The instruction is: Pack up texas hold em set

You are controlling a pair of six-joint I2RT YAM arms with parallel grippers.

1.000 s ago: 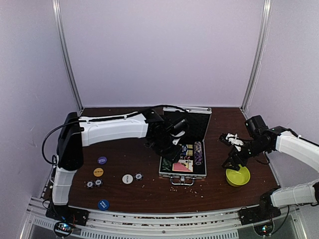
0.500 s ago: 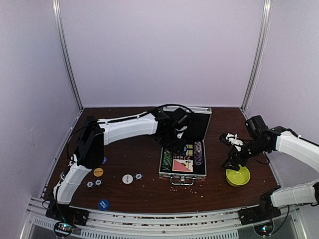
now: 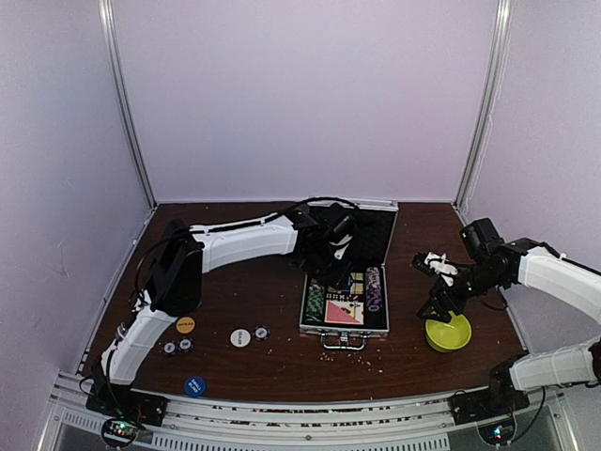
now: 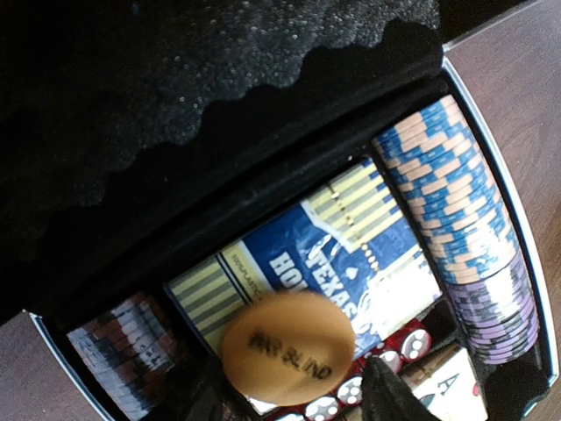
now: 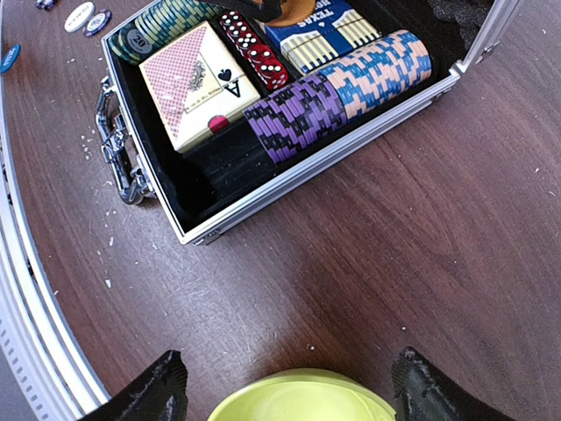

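Top external shows the case point(image 3: 344, 330) open, handle point(image 3: 345, 342) on its near side.

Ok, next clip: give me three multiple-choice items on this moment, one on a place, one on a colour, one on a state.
1. The right gripper hovers above: A the case; B the yellow-green bowl; C a green plate.
2. The dice are: A green; B white; C red.
3. The case is: A open; B shut; C overturned.
Answers: B, the bowl lies under the open gripper; C, red dice lie beside the card deck; A, its lid is raised.
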